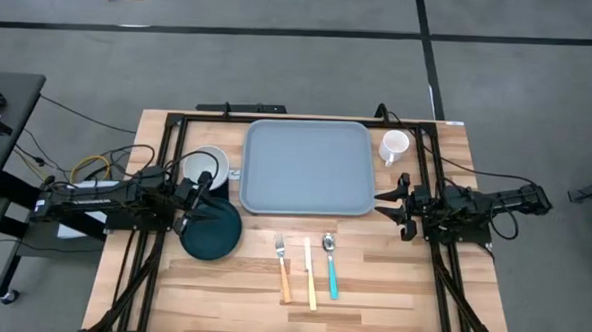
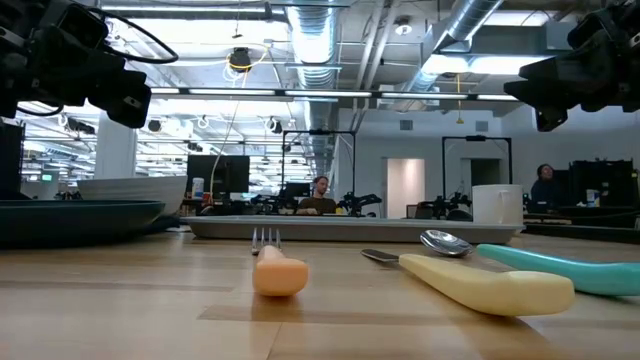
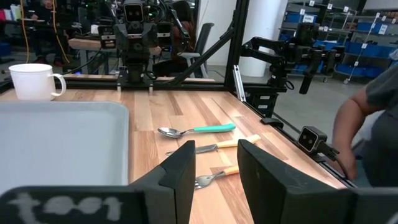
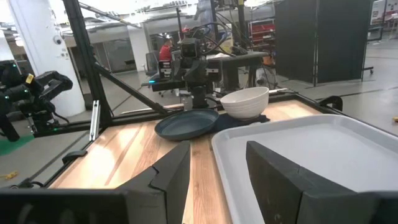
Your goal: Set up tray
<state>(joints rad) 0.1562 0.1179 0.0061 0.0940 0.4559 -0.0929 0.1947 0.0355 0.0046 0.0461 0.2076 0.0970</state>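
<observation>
Wooden table (image 1: 391, 280): pale planks inside a black frame; a grey floor and a busy workshop lie beyond.
Tray (image 1: 308, 167): grey-blue, flat at the far middle of the table, nothing on it yet.
Plate (image 1: 211, 232): dark teal, just off the tray's left near corner, under my left arm.
Bowl (image 1: 206, 165): white, left of the tray.
Mug (image 1: 394, 145): white, by the tray's far right corner.
Cutlery: fork (image 1: 283, 266), knife (image 1: 310, 273) and spoon (image 1: 331, 263) lie side by side nearer than the tray.
Left gripper (image 1: 201, 194): fingers apart, holding nothing, hovering beside the bowl.
Right gripper (image 1: 402, 206): fingers apart, empty, at the tray's right edge.
Advice to myself: load the big pieces first and set each one fully inside the rim.
</observation>
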